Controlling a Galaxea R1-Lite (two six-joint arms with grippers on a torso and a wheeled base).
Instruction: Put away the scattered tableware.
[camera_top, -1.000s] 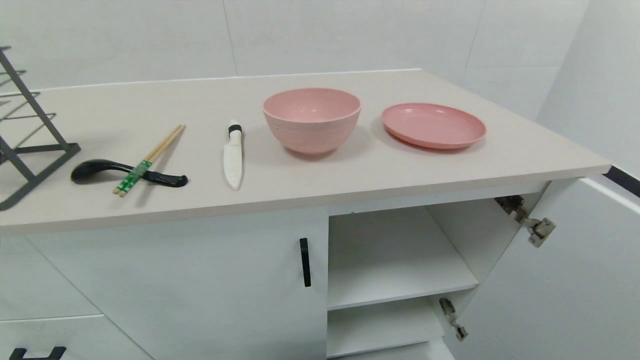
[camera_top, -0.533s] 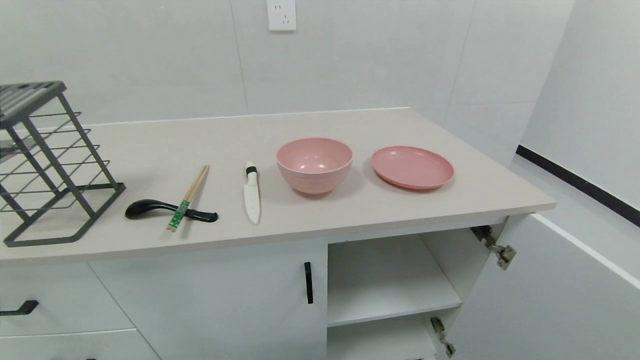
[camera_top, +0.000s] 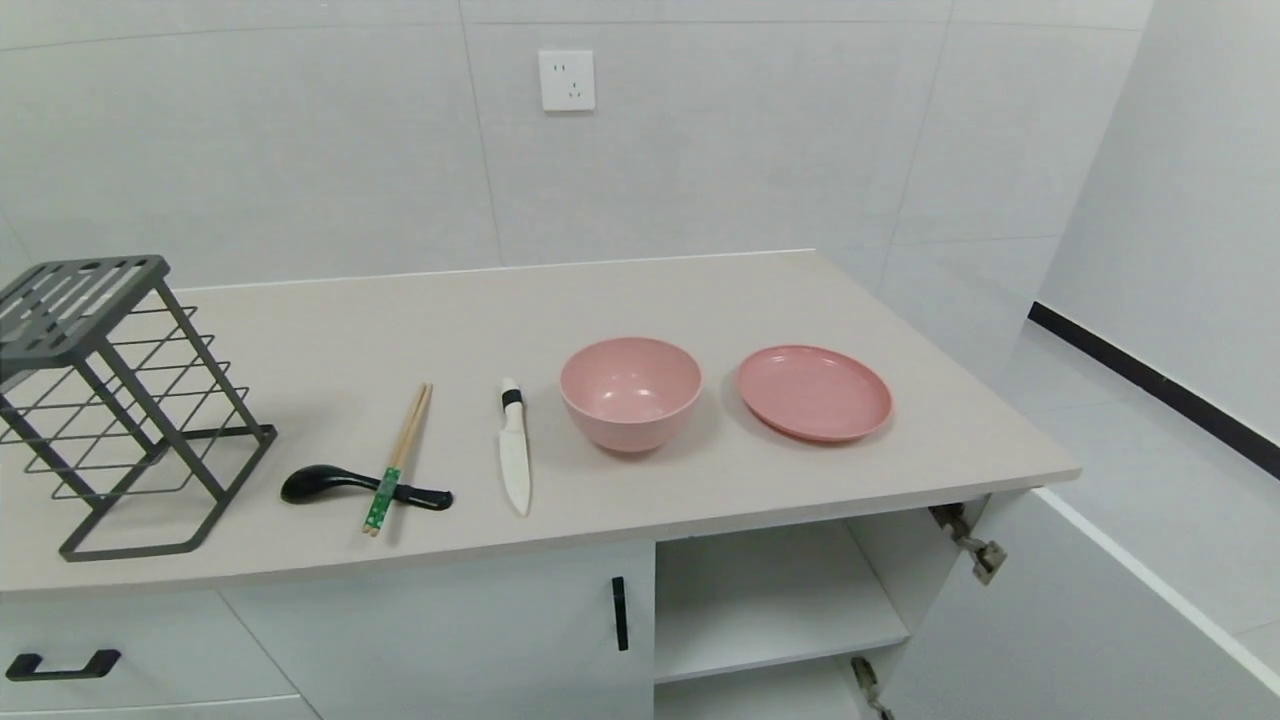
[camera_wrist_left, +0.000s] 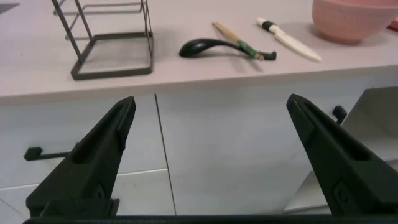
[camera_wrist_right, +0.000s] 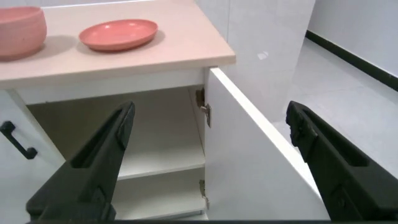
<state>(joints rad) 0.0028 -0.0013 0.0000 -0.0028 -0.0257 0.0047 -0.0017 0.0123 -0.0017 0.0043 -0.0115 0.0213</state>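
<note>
Both claws hang low in front of the cupboard, below the level of the table, and both are released with the fingers spread wide and nothing between them. The left claw (camera_wrist_left: 210, 102) faces the closed cupboard front, to the left of the pink bowl (camera_top: 630, 393) and lower than it. The right claw (camera_wrist_right: 210, 109) faces the open cupboard door (camera_wrist_right: 261, 162) and the bare shelf (camera_top: 770, 610), to the right of the bowl and under it. On the table (camera_top: 700, 290), all the tableware lies in one row with the bowl. The knife (camera_top: 514, 460) is just beside the bowl on its left, with its long axis running near to far, the blade tip toward the front edge and the handle away. Further left of the bowl lie the chopsticks (camera_top: 400, 455), also near to far and a little tilted, and they rest across the handle of the black spoon (camera_top: 320, 483), which lies crosswise along the front edge. The plate (camera_top: 813, 391) is just beside the bowl on its right, apart from it. I judge that the left arm is nearer to the spoon, the chopsticks and the knife, and the right arm to the plate and the shelf; each must first rise above the table edge. The wire rack (camera_top: 120, 400) stands well left of the bowl.
</note>
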